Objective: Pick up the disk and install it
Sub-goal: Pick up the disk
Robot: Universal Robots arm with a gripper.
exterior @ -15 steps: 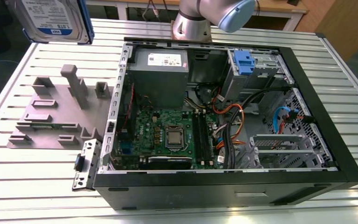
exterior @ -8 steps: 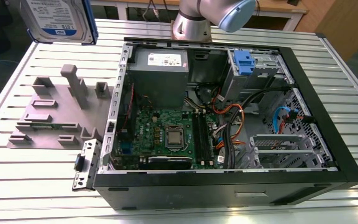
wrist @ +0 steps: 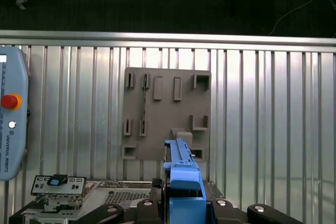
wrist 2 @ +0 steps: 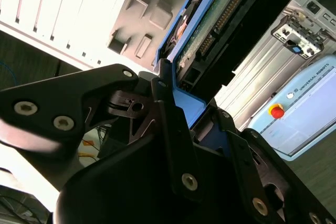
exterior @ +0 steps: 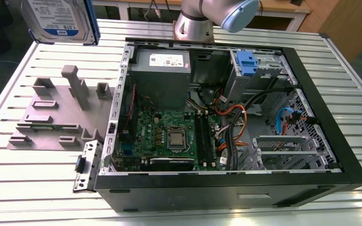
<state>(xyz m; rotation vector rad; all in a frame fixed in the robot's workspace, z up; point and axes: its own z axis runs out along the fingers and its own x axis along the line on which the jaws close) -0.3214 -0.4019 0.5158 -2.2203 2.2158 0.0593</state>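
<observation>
Where it hangs at the upper left of the exterior view, the disk (exterior: 60, 20) stands roughly upright. Its long axis is near vertical with a slight tilt, its flat labelled face is turned to the camera, and its upper end is cut off by the picture's edge. It is clear of the table (exterior: 36, 188), over the far corner on the exterior view's left.

The body is flat silver metal. The label (exterior: 58, 23) is white with a blue band low down, and its print is too small to make out. A blue plastic carrier frame (exterior: 92, 21) runs along the disk's edge on the exterior view's right.

In the first wrist view the disk is seen edge-on, its long axis pointing straight away from the gripper (wrist: 182, 203). In the second wrist view its underside shows a green circuit board (wrist 2: 210, 30) with a black connector row. There the black fingers (wrist 2: 169, 129) press in on the blue frame from both sides, pinching the disk.

A grey moulded fixture plate (exterior: 49, 117) with raised blocks and slots lies on the ribbed aluminium table. Just beside it, on the exterior view's right, lies the open black computer case (exterior: 231, 195). Inside the case are a green motherboard (exterior: 168, 134), a grey metal box (exterior: 162, 75) with a white sticker, and a small blue clip (exterior: 246, 63). A pale pendant (wrist: 10, 129) with a red button sits near the table's edge.
</observation>
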